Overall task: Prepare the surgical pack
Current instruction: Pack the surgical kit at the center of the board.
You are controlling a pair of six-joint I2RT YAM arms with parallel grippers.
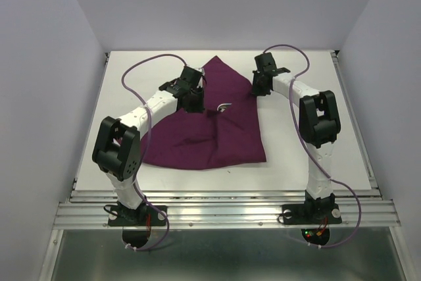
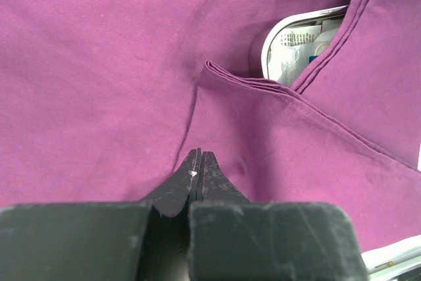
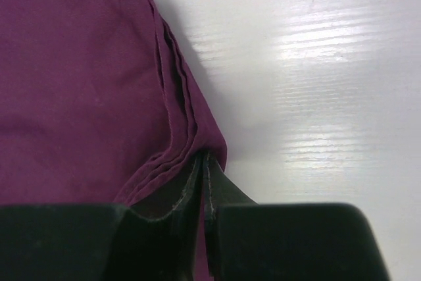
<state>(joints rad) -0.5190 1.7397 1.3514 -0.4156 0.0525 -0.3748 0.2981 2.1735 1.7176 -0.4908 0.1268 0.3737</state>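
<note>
The dark-purple cloth (image 1: 204, 137) lies folded over on the white table, coming to a point at the back. A sliver of the shiny steel tray (image 1: 224, 106) peeks out from under a fold; in the left wrist view its rim (image 2: 270, 39) shows with clear packets (image 2: 299, 47) inside. Scissors, tweezers and gauze are hidden. My left gripper (image 1: 195, 102) is shut, its tips (image 2: 199, 156) on the cloth (image 2: 99, 64) beside a raised fold. My right gripper (image 1: 258, 89) is shut (image 3: 205, 157) on the layered edge of the cloth (image 3: 79, 64).
Bare white table (image 3: 316, 64) lies right of the cloth's edge and around the cloth (image 1: 316, 162). White walls enclose the table at the back and both sides. Purple cables loop from both arms.
</note>
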